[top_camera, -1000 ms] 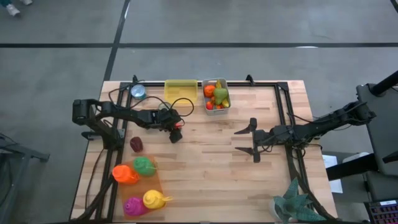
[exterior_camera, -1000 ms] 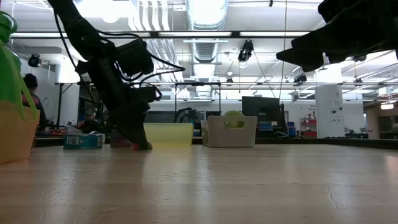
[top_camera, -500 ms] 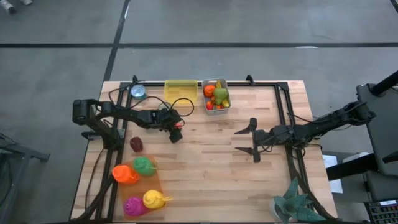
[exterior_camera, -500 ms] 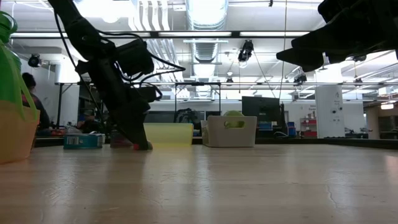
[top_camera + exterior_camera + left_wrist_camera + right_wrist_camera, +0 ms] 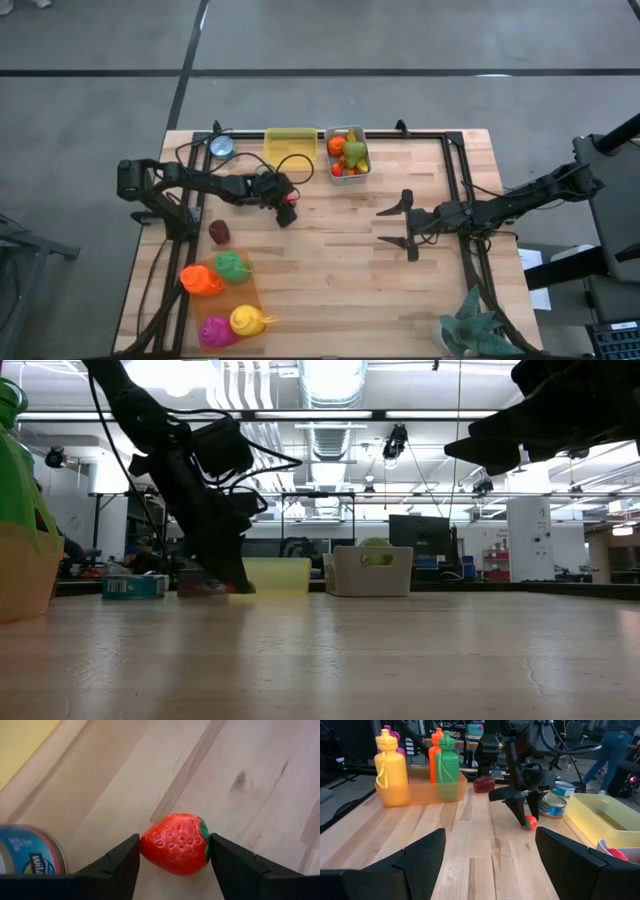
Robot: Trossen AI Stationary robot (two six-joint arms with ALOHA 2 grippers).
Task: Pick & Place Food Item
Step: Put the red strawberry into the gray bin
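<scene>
bare wood mid-table (image 5: 330, 240); bottles (image 5: 222, 295) crowd the left front corner.

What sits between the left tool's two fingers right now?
A red plastic strawberry with a green leafy cap sits there, both dark fingers pressed against its sides; the left wrist view shows it above bare wooden table.

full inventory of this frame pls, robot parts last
strawberry: 1, red, between the left gripper's fingers, table centre-left
tin cans: 2, blue labels, back left
yellow bin: 1, back edge
grey bin: 1, holds mixed toy fruit, right of yellow bin
dark red item: 1, left side
bottles: 4, orange, green, magenta, yellow, in orange tray, front left
toy plant: 1, teal, front right
left gripper: shut on strawberry
right gripper: open, right of centre, waiting
</scene>
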